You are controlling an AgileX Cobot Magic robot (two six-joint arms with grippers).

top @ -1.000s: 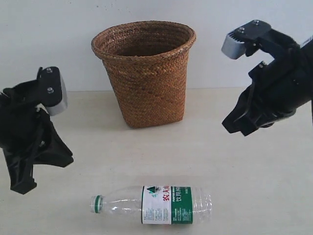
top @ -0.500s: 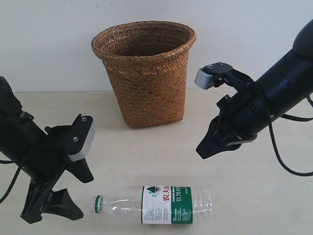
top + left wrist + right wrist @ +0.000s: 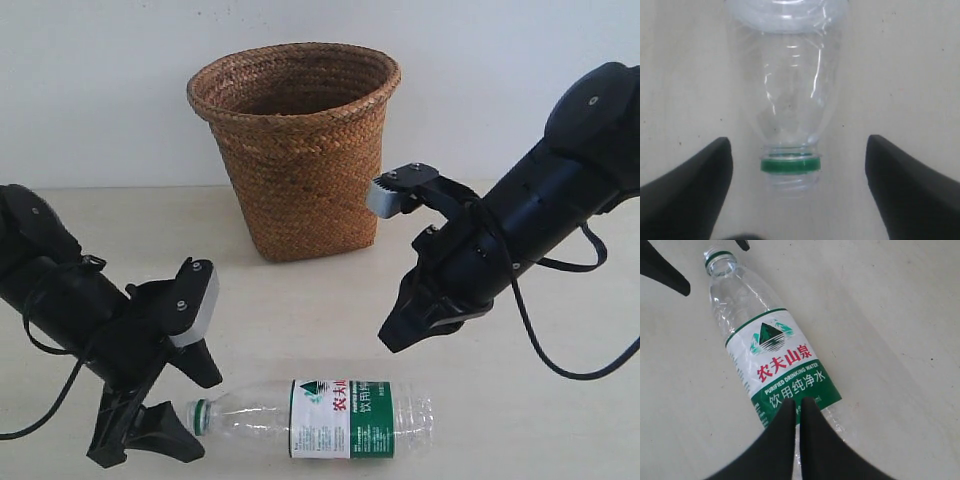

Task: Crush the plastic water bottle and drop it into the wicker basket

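Your bottle [image 3: 330, 418] lies on its side at the bench [image 3: 560, 420] front | your left claw [image 3: 203, 416] spread either side of its neck, not touching | right claw [image 3: 798, 405] pressed together above the label | basket [image 3: 300, 150] upright behind.

- plastic water bottle [image 3: 315, 418]: clear plastic, glossy, ribbed wall with bright highlights.
- label [image 3: 785, 365]: glossy printed film, smooth.
- wicker basket [image 3: 300, 170]: brown woven wicker, rough, matt.
- tabletop [image 3: 300, 310]: pale, smooth, matt, faintly speckled.
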